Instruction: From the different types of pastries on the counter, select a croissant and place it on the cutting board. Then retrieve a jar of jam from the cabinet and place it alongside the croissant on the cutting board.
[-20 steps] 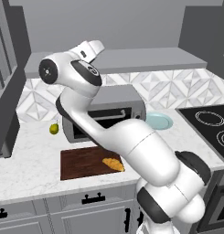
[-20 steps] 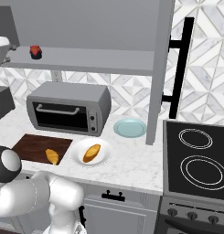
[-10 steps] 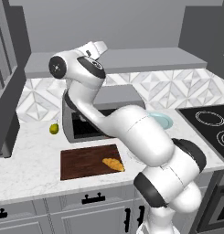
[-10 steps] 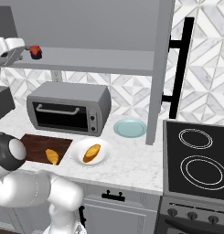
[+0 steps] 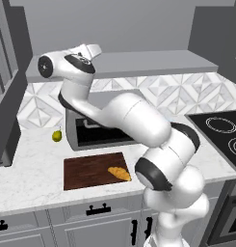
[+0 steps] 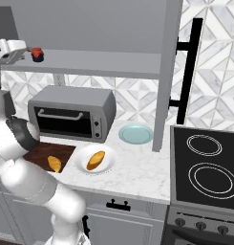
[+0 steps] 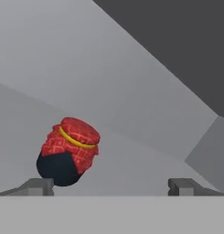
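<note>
Cutting board (image 5: 90,170): lay on the marble counter (image 5: 28,169), croissant (image 5: 119,173) resting at its right end. Jar of jam (image 7: 67,151): stood on the grey cabinet ledge (image 6: 104,63) (red cloth-like top, dark body), unheld. Gripper (image 7: 111,186): jaws spread wide, empty, jar nearer the left fingertip (image 7: 38,185).

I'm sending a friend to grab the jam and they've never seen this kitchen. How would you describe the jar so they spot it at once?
Look at the grey cabinet above the silver toaster oven. On its long ledge stands the jar of jam, small and squat, with a dark body under a red checked cover tied with a yellow band. Nothing else there is red.
</note>
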Robot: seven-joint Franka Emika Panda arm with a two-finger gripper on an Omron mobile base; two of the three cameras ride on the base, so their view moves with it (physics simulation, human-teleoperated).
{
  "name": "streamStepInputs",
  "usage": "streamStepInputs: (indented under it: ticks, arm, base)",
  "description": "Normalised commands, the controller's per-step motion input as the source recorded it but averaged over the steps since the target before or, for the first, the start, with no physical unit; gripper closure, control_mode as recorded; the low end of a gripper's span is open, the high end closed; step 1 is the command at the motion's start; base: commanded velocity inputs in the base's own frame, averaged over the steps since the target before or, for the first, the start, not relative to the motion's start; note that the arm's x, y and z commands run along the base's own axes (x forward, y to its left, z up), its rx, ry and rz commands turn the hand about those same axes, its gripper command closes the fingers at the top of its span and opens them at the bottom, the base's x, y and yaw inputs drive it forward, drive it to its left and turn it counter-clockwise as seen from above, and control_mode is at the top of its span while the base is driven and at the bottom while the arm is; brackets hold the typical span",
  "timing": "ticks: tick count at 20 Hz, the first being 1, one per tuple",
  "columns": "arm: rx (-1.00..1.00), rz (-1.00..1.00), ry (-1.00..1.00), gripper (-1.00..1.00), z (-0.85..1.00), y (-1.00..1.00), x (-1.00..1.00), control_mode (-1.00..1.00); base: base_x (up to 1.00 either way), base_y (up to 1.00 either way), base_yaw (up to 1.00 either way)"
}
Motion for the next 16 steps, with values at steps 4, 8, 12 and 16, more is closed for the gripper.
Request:
streamStepInputs:
  ticks: [4, 8, 12, 16]
  arm:
    - [0.0, -0.02, 0.0, -1.0, 0.03, 0.0, 0.3, -1.0]
    - [0.04, 0.0, 0.0, -1.0, 0.0, 0.0, 0.46, -1.0]
    - [0.14, 0.0, 0.0, -1.0, -0.03, 0.0, 0.42, -1.0]
    - [0.37, 0.1, 0.0, -1.0, -0.13, 0.0, 0.51, -1.0]
  base:
    - [0.0, 0.0, 0.0]
    - [0.0, 0.0, 0.0]
    - [0.0, 0.0, 0.0]
    - [0.0, 0.0, 0.0]
